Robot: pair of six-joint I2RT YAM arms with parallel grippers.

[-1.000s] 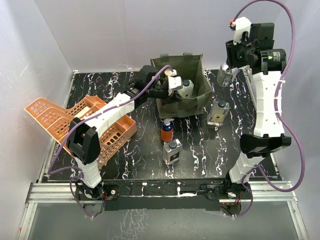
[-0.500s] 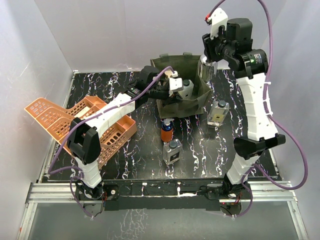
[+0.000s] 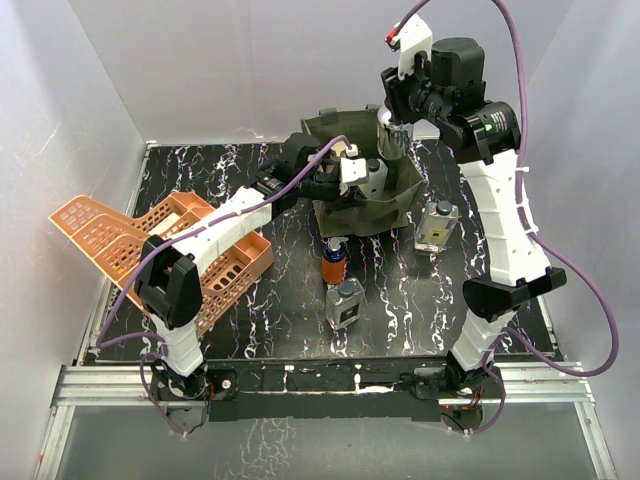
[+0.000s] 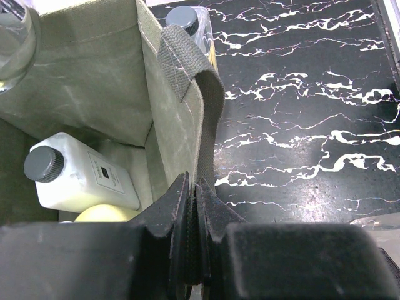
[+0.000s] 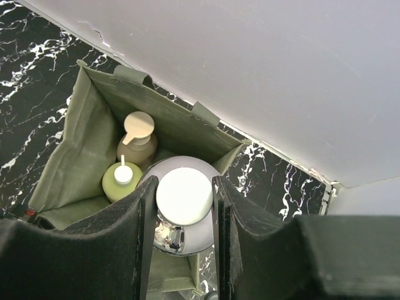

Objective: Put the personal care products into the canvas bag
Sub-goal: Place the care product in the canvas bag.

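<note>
The olive canvas bag (image 3: pixel 392 200) stands open at the table's far middle. My left gripper (image 4: pixel 194 185) is shut on its strap handle (image 4: pixel 199 94), by the bag's near left rim (image 3: pixel 352 178). My right gripper (image 5: pixel 184 187) is shut on the cap of a shiny round bottle (image 5: pixel 187 232) and holds it above the bag's far right corner (image 3: pixel 390 120). Inside the bag are a white bottle (image 4: pixel 81 178), a yellow-green pump bottle (image 5: pixel 122 181) and a tan pump bottle (image 5: pixel 137 145). An orange bottle with a blue top (image 3: pixel 333 262), a square clear bottle (image 3: pixel 345 305) and a clear black-capped bottle (image 3: pixel 436 225) stand on the table.
Two orange lattice baskets (image 3: pixel 130 240) lie at the left of the black marbled table (image 3: pixel 250 320). White walls close in the back and both sides. The three bottles on the table stand in front of and to the right of the bag.
My right arm has swung left with the round bottle, from right of the bag to above its far right corner. The left gripper has kept its hold on the strap.
</note>
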